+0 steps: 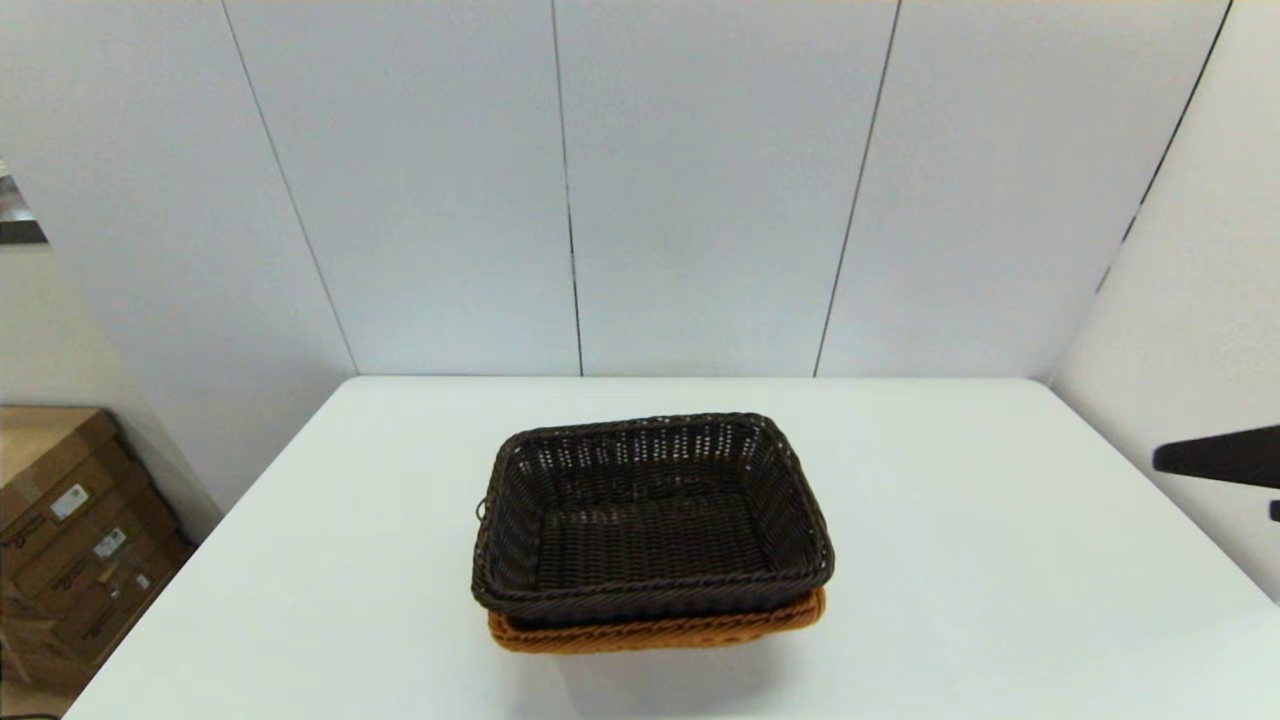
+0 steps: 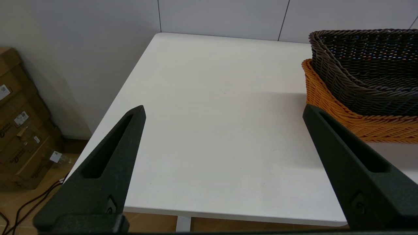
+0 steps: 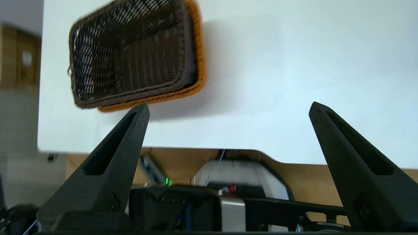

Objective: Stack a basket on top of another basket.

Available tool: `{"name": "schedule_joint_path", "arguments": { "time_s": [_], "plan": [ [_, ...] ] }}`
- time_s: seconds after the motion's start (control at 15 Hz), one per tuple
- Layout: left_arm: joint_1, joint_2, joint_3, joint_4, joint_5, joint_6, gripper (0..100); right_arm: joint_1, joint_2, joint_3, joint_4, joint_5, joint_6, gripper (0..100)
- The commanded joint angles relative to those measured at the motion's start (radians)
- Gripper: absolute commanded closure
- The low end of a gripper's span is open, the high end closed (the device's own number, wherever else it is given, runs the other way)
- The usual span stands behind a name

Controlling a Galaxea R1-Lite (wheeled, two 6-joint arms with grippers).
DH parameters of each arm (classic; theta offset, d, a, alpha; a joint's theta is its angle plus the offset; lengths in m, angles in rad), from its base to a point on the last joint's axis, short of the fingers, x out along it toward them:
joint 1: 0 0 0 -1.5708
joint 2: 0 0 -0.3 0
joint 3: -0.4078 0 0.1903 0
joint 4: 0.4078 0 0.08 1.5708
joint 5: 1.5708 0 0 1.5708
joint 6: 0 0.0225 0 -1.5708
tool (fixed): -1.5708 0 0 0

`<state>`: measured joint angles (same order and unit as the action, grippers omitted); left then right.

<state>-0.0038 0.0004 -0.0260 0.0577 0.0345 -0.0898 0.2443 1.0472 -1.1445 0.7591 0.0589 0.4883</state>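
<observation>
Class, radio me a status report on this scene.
Left gripper and right gripper open, clear. Dark basket nested in orange basket. No obstruction.

The dark brown basket [image 1: 652, 515] is almost black, woven, with an openwork pattern of small holes in its sloping sides and a tighter weave on its floor. Directly under it, the orange-tan basket [image 1: 655, 631] shows a woven rim of warm orange colour. Both stand on the plain white counter [image 1: 1000, 560]. Behind the counter, the wall panels [image 1: 700, 180] are pale grey with thin dark seams. Beside the counter, the cardboard boxes [image 1: 70, 530] are brown with small white labels. The left tool [image 2: 223, 111] and the right tool [image 3: 228, 109] have matte black fingers.
</observation>
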Motion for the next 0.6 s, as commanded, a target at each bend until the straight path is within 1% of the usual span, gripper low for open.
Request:
{"name": "schedule_joint_path", "arguments": {
  "time_s": [0.07,0.27,0.6],
  "plan": [
    [-0.001,-0.002,0.000,-0.001,0.001,-0.001,0,-0.051,-0.277,0.161,-0.017,-0.105,0.000,0],
    [-0.001,-0.002,0.000,0.001,0.001,-0.001,0,-0.072,-0.415,0.259,-0.026,-0.160,-0.007,0],
    [0.001,-0.002,0.000,0.001,0.001,-0.001,0,-0.155,-0.613,0.405,-0.026,-0.159,-0.025,0]
  ]
}}
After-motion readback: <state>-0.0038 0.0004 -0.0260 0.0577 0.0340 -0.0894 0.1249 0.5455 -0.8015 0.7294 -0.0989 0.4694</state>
